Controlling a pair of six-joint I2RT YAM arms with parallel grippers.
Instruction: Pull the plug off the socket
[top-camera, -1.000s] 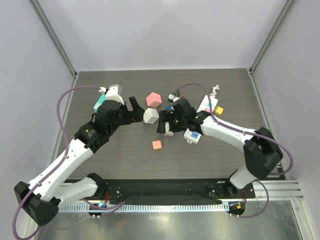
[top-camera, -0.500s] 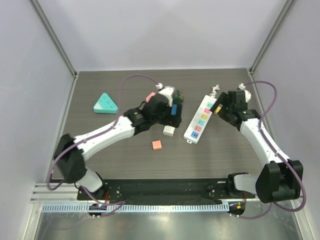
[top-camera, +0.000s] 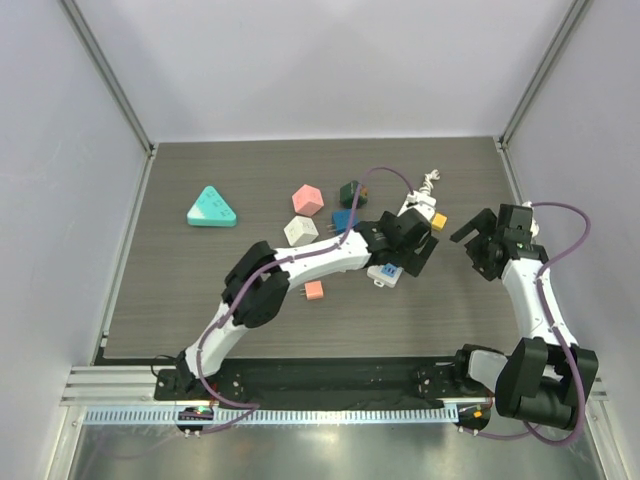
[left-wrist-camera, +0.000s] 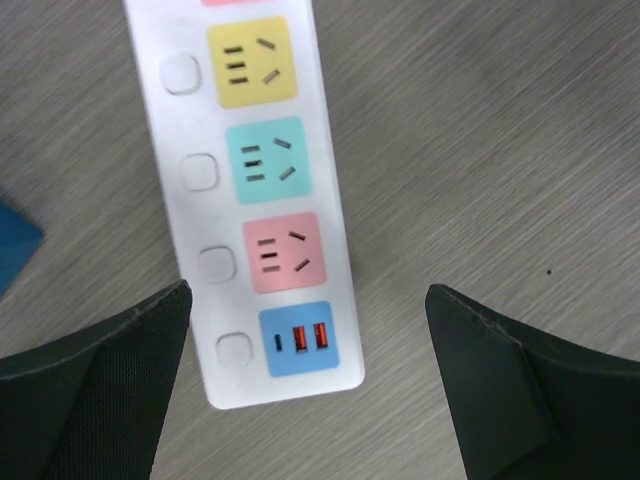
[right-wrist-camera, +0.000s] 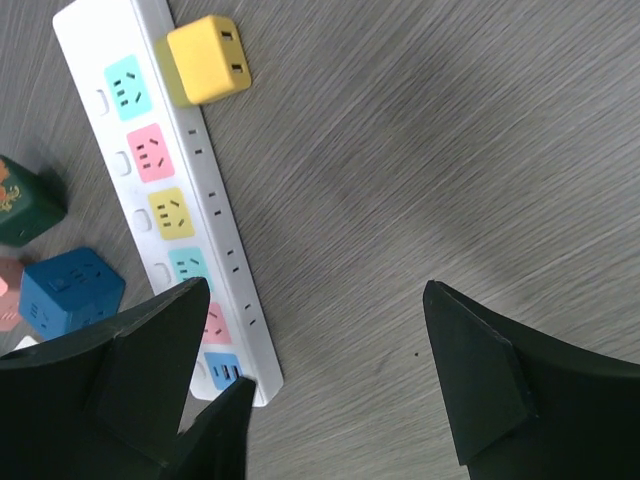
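A white power strip (top-camera: 386, 271) with coloured sockets lies at the table's right middle. A yellow-orange plug (top-camera: 437, 221) sits against its right side, near the far end. My left gripper (top-camera: 408, 256) is open above the strip's near end. In the left wrist view the strip (left-wrist-camera: 255, 190) and its blue USB panel lie between the open fingers (left-wrist-camera: 100, 390), and that gripper (left-wrist-camera: 310, 400) holds nothing. My right gripper (top-camera: 478, 250) is open and empty, right of the strip. The right wrist view shows the strip (right-wrist-camera: 150, 160) and the plug (right-wrist-camera: 207, 58) ahead and left of that gripper (right-wrist-camera: 320, 390).
A teal triangular block (top-camera: 211, 208) lies at the far left. A pink cube (top-camera: 307, 199), a white cube (top-camera: 300, 231), a dark green block (top-camera: 348, 191) and a blue cube (top-camera: 343, 220) cluster left of the strip. A small orange adapter (top-camera: 314, 291) lies nearer.
My left gripper has swung right from the cubes to above the strip's near end. My right gripper has drawn back to the right, off the strip's far end.
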